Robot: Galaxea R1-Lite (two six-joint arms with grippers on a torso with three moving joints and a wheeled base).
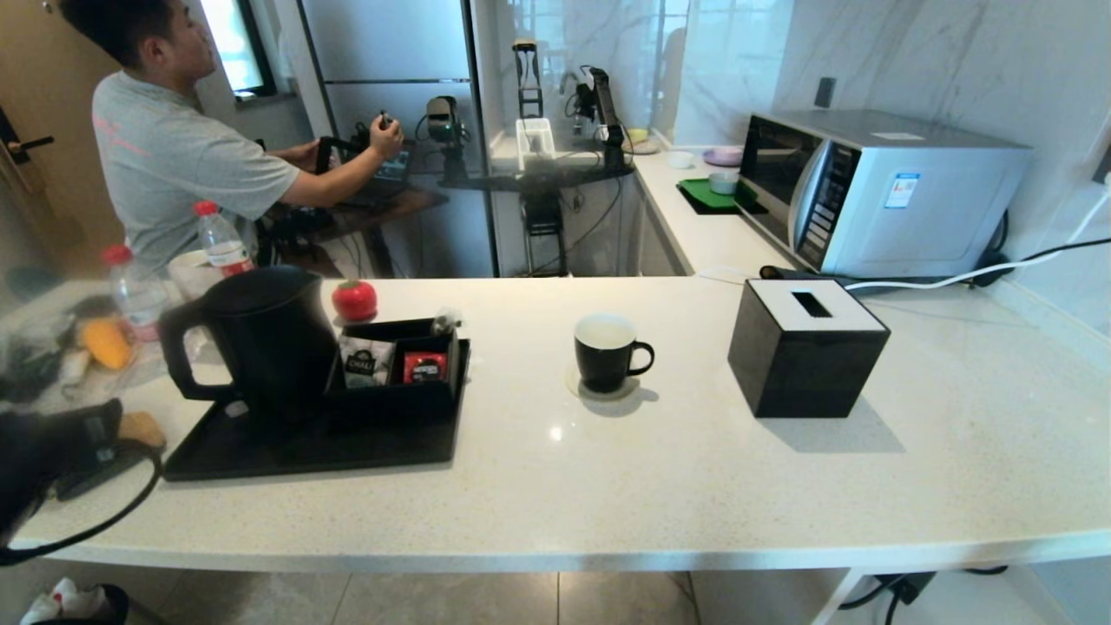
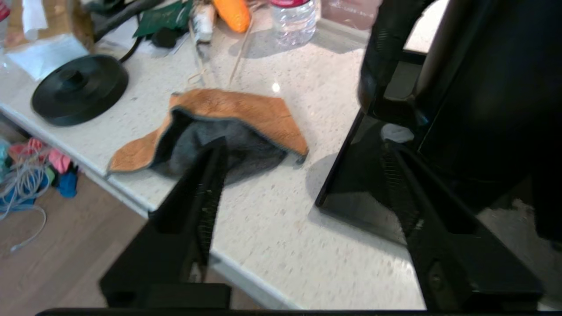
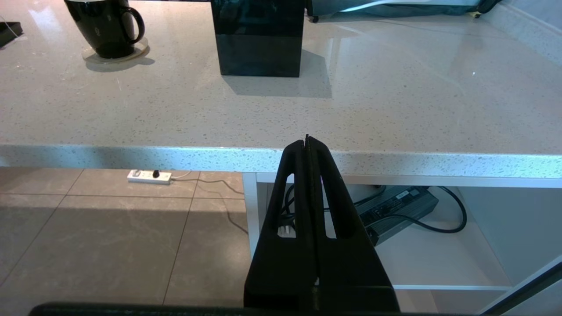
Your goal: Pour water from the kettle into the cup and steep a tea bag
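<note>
The matte black kettle (image 1: 260,343) stands at the left of a black tray (image 1: 260,456), its loop handle (image 2: 380,57) facing my left arm. In the left wrist view my left gripper (image 2: 304,145) is open and empty, low over the counter by the tray's corner, short of the handle. The black cup (image 1: 605,351) with a white inside sits on a pale coaster at mid-counter, also in the right wrist view (image 3: 105,26). A tiny pale pouch, apparently the tea bag (image 1: 447,321), rests on the back corner of the sachet box. My right gripper (image 3: 307,139) is shut, below the counter's front edge.
A black box (image 1: 399,382) on the tray holds a CHALI sachet (image 1: 366,363) and a red sachet (image 1: 424,367). An orange-grey cloth (image 2: 228,123) and the kettle base (image 2: 79,90) lie left of the tray. A black tissue box (image 1: 807,347) and a microwave (image 1: 877,191) stand right. A person stands behind.
</note>
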